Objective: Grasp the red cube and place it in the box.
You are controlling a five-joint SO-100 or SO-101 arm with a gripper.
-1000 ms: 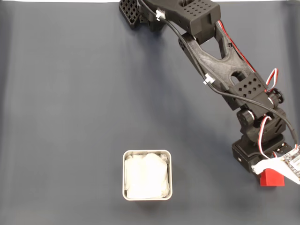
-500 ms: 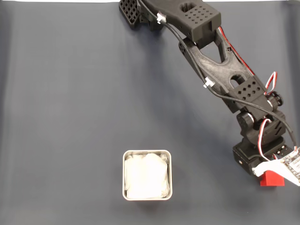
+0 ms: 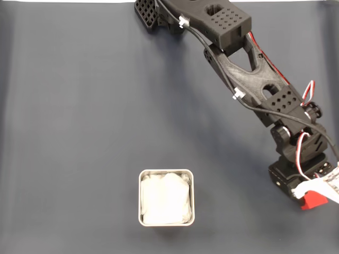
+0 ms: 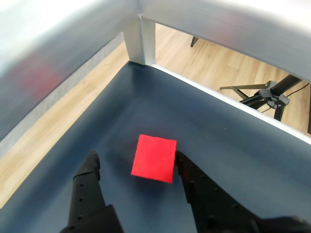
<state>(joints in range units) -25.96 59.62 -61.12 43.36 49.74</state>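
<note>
We see the matte red cube (image 4: 154,158) mid-frame in the wrist view, flat-faced, between the black gripper (image 4: 137,162) fingers, spread wide; right finger touching it

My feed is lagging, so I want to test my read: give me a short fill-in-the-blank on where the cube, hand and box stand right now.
1. In the wrist view the red cube lies between the two fingers of the ____ hand.
2. The right finger ____ the cube's edge.
3. The box holds only white ____.

Missing words: open; touches; paper
</note>
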